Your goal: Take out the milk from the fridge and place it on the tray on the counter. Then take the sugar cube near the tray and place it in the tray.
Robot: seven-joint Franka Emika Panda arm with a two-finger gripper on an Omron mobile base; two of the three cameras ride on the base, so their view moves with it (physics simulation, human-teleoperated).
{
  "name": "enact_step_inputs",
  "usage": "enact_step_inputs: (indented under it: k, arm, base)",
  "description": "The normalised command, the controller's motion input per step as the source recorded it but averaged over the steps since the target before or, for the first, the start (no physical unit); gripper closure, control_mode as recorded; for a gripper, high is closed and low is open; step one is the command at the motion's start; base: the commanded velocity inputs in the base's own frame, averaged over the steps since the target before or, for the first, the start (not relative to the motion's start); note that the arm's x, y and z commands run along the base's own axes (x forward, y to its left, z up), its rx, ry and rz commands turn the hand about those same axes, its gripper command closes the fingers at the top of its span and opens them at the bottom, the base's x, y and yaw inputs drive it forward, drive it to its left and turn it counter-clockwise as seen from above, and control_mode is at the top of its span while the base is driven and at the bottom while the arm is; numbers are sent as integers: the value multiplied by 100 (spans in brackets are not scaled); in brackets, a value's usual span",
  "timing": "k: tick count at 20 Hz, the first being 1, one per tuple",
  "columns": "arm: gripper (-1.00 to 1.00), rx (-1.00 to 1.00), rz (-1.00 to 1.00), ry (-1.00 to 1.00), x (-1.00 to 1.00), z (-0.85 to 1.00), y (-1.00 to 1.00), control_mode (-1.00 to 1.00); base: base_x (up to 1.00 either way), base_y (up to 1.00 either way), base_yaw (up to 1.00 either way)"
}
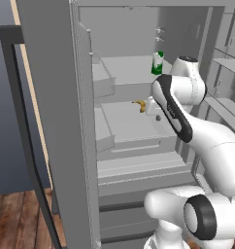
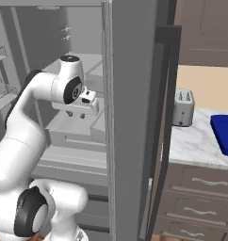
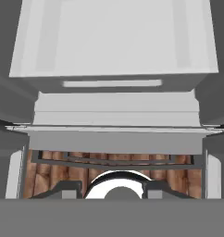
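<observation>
A: What's in the fridge (image 1: 139,29)?
B: The milk (image 1: 158,63) stands upright at the right of the upper shelf. A banana (image 1: 140,104) lies on the shelf below it, near the white arm (image 1: 180,114).
A: And the door bins?
B: The ones I can see look bare.
A: Is the gripper (image 3: 112,187) holding anything?
B: Its finger tips (image 3: 67,189) barely rise at the bottom of the hand view, with nothing between them. Clenched or released, I cannot tell.
A: The tray (image 2: 224,134)?
B: On the counter (image 2: 196,143), right of the toaster (image 2: 183,107). The part in view holds nothing.
</observation>
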Motion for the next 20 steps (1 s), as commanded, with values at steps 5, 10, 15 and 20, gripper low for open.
enact_step_inputs:
  k: [5, 10, 15, 20]
  arm:
    - [-100, 0, 0, -2, -37, 0, 1, -100]
    - [-100, -2, 0, -9, -26, 15, 5, -100]
    - [-100, -3, 3, -27, -9, 52, -3, -100]
    - [-100, -1, 2, -29, 3, 51, -5, -100]
  base:
    - [0, 0, 0]
    - [0, 0, 0]
    - [0, 0, 0]
    - [0, 0, 0]
